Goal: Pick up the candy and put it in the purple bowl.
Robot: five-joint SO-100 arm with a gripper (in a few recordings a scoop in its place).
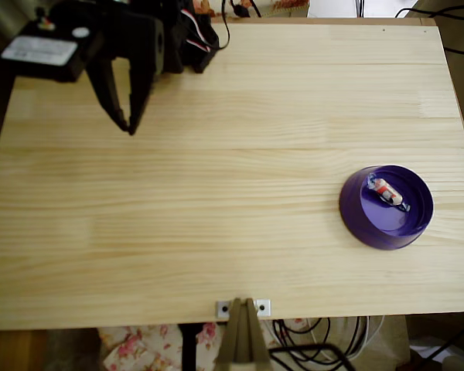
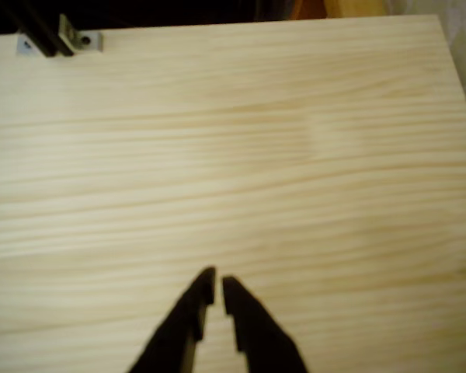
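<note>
In the overhead view the candy (image 1: 387, 192) was seen lying inside the purple bowl (image 1: 369, 230), which was placed toward four o'clock on the wooden table (image 1: 216, 178). The black gripper (image 1: 128, 126) was held well apart at ten o'clock, its jaws nearly closed and empty, the tips (image 2: 208, 281) almost touching.

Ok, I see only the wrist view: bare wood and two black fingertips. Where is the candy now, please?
Observer: The candy lies inside the purple bowl, at the right side of the table in the overhead view.
Operator: And where is my gripper compared to it?
Observer: The gripper is near the top left corner, far from the bowl.
Operator: Is anything between the fingers?
Observer: No. The tips nearly touch and hold nothing.
</note>
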